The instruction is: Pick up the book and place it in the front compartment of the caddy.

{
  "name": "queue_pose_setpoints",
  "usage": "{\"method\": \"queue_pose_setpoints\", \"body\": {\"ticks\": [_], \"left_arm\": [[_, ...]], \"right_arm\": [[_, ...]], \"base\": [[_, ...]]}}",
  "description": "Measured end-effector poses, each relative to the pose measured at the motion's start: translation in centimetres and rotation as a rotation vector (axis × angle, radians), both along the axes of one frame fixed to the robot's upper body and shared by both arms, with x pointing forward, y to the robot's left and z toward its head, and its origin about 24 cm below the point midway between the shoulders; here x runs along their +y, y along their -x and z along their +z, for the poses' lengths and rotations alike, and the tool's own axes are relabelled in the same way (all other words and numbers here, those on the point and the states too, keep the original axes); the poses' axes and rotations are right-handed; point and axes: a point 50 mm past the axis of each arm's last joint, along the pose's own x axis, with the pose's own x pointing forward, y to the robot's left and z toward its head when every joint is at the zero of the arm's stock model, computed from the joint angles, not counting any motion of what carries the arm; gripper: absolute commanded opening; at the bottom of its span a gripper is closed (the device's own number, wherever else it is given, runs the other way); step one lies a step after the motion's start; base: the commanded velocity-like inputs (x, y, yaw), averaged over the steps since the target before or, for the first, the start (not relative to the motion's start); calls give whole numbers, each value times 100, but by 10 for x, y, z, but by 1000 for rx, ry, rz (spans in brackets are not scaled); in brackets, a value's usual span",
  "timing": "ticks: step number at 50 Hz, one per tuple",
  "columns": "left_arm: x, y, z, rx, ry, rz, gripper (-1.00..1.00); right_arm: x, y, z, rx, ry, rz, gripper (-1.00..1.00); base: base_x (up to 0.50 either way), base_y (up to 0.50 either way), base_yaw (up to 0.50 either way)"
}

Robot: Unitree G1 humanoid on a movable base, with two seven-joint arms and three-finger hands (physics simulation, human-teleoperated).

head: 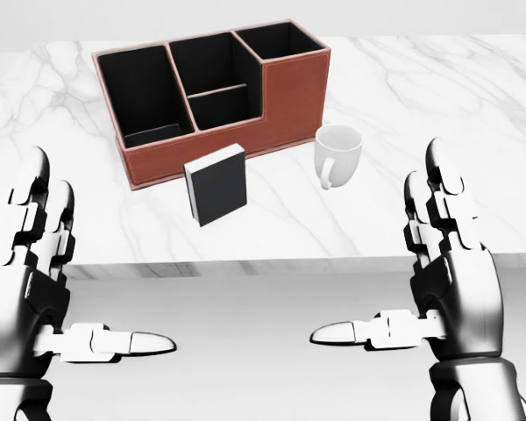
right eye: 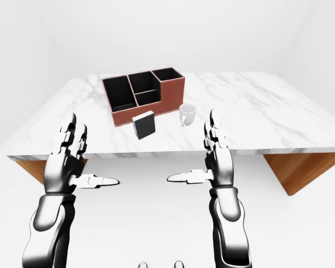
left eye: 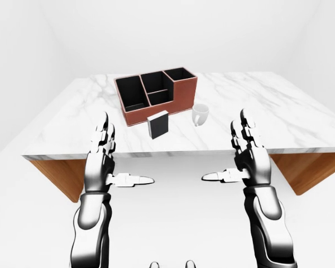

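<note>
Marble table [head: 438, 96] fills the upper half of the head view; its near edge runs across the frame at mid-height.

Book [head: 216, 183]: dark cover, pale page edge on top, standing upright on the marble, centre-left of the head view. It stands just below the caddy's long low wall, near it; whether the two touch cannot be told. No hand is on it.

Caddy [head: 285, 96]: reddish-brown outside, black inside, upper centre-left of the head view, set at a slight angle to the table edge. Visible compartments: one tall at the left, a middle section split by a cross divider, one at the upper right with a higher wall. A low dark piece shows at the bottom of the left compartment; what it is cannot be told.

White mug [head: 337, 153]: upright, just right of the caddy's right end, handle toward the bottom of the frame, clear of the book.

Left hand [head: 37, 289]: lower left of the head view, fingers extended upward past the table edge in view, thumb pointing toward frame centre. Spread, holding nothing.

Right hand [head: 447, 281]: lower right, mirrored pose, fingers straight up, thumb inward. Also spread and empty.

Both hands are well apart from the book. Eye views show wooden table supports [left eye: 53, 173] under the marble at both sides.
</note>
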Motion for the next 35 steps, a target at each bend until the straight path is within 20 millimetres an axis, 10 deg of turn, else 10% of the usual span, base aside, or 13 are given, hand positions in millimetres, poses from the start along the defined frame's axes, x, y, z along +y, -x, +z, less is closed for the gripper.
{"method": "queue_pose_setpoints", "body": {"ticks": [16, 35], "left_arm": [[0, 0, 0, -1, -1, -1, 100], [0, 0, -1, 3, 0, -1, 100]], "right_arm": [[3, 2, -1, 2, 0, 19, 100], [6, 3, 1, -5, 13, 34, 100]], "base": [[0, 49, 0], [0, 0, 0]]}}
